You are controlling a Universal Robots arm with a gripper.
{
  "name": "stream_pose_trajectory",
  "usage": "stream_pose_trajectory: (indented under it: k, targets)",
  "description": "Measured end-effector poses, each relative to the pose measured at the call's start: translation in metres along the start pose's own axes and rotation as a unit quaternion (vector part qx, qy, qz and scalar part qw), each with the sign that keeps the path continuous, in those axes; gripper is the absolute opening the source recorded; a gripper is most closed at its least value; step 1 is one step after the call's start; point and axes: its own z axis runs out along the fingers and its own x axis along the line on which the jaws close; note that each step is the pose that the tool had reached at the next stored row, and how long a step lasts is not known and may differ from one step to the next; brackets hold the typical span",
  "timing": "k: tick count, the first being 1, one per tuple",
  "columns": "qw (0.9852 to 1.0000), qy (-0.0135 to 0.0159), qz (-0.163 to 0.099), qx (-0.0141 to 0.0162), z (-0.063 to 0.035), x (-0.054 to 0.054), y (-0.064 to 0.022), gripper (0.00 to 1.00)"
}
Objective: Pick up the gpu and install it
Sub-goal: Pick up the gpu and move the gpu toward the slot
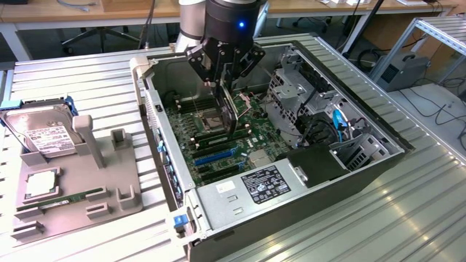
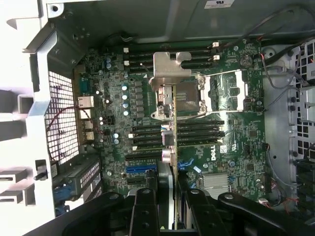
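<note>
The gpu (image 1: pixel 230 112) is a thin dark card seen edge-on, hanging upright inside the open computer case (image 1: pixel 149 103) just above the green motherboard (image 1: pixel 244 144). My gripper (image 1: pixel 222 82) is shut on the card's upper edge. In the wrist view the gpu (image 2: pixel 173 129) runs away from the gripper (image 2: pixel 172 201) as a narrow line, and its silvery end bracket (image 2: pixel 169 69) sits at the far end over the processor socket area. The black fingers (image 2: pixel 145 211) press on both sides of the card. A blue expansion slot (image 2: pixel 140 168) lies on the board beside the card.
A grey parts holder (image 1: pixel 109 188) lies at the exterior view's left, carrying a hard drive (image 1: pixel 43 131), a processor (image 1: pixel 40 184) and a green RAM stick (image 1: pixel 69 197). Inside the case, a metal drive cage (image 1: pixel 291 93), cables and a labelled power supply (image 1: pixel 266 184) crowd the exterior view's right.
</note>
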Motion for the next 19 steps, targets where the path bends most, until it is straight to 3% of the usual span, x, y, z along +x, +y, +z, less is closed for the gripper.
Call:
stream_pose_trajectory:
  k: [19]
  targets:
    - [1.0,0.0,0.0,0.0,0.0036,-0.0091,0.0006,0.27]
